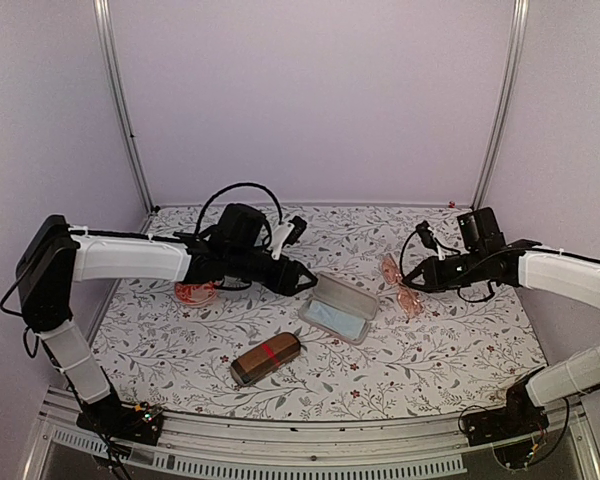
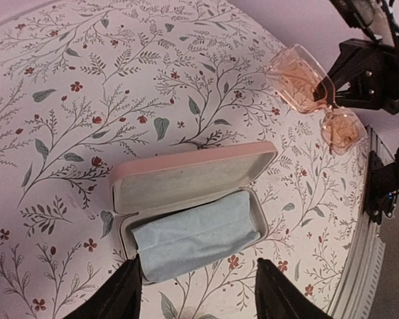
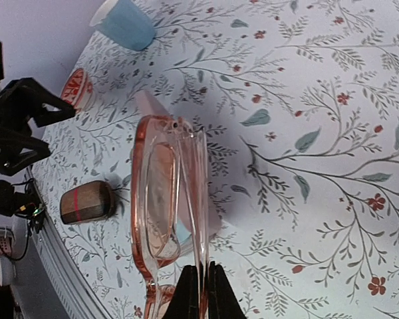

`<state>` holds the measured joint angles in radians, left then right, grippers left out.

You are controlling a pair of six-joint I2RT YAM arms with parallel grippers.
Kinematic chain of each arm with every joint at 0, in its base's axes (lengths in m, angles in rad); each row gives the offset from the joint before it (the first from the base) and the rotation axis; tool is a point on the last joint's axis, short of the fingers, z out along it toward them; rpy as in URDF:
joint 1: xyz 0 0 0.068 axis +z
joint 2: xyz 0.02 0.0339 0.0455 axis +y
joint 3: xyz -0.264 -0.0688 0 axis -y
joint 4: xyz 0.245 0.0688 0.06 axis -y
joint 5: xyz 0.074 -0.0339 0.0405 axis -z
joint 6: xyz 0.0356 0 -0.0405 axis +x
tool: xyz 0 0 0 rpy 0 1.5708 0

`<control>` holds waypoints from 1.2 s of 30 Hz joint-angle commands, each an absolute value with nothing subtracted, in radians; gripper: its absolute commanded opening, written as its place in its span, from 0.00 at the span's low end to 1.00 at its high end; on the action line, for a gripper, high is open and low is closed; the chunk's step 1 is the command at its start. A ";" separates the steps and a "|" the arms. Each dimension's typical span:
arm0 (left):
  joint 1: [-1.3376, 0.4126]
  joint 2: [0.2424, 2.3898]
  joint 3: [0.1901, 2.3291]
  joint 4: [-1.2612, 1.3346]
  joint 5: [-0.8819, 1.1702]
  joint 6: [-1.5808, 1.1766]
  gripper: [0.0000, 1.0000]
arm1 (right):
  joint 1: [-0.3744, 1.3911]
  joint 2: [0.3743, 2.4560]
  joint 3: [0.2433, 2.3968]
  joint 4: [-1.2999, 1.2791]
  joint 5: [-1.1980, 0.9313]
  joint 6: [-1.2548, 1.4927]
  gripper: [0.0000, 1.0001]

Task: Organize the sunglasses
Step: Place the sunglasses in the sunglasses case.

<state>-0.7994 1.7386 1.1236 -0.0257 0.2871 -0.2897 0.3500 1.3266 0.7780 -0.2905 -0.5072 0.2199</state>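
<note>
We find the right gripper [image 3: 201,292] with its jaws closed on the frame of the pinkish translucent sunglasses [image 3: 163,193]. In the right wrist view its fingers [image 3: 186,298] pinch the frame at 6 o'clock, and the glasses run edge-on toward 12 o'clock. We cannot tell whether the glasses touch the floral table cover [image 3: 332,133].

In the top view the held sunglasses sit at 2 o'clock from the open pink case [image 2: 193,173], near it but apart from it.

The left gripper [image 2: 198,269] has its jaws spread wide and holds nothing. In the left wrist view its fingers [image 2: 120,296] stand to either side of the near end of the open case. The case's tray contains a pale blue cloth [image 2: 199,236], and its lid lies back at 12 o'clock of the tray. In the top view this gripper sits at 10 o'clock from the case, just beside it.

The brown red-banded case [image 1: 266,359] lies at 7 o'clock from the open case, well apart from both grippers. A red-patterned round item [image 1: 195,292] lies under the left arm, partly hidden; we cannot identify it.
</note>
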 commanded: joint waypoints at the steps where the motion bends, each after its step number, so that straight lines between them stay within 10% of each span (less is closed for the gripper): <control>1: -0.784 1.678 1.088 0.092 0.405 -0.295 0.59 | 0.444 1.278 0.847 -0.355 -0.613 0.168 0.00; 36: -0.725 1.354 0.813 0.216 0.328 -0.284 0.59 | 0.704 1.942 1.348 -0.503 -0.472 -0.087 0.00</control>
<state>-0.7383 1.3682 0.8185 0.1989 0.3321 -0.2779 0.6994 1.9022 1.3075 -0.4637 -0.5308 -0.0502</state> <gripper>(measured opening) 0.593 0.029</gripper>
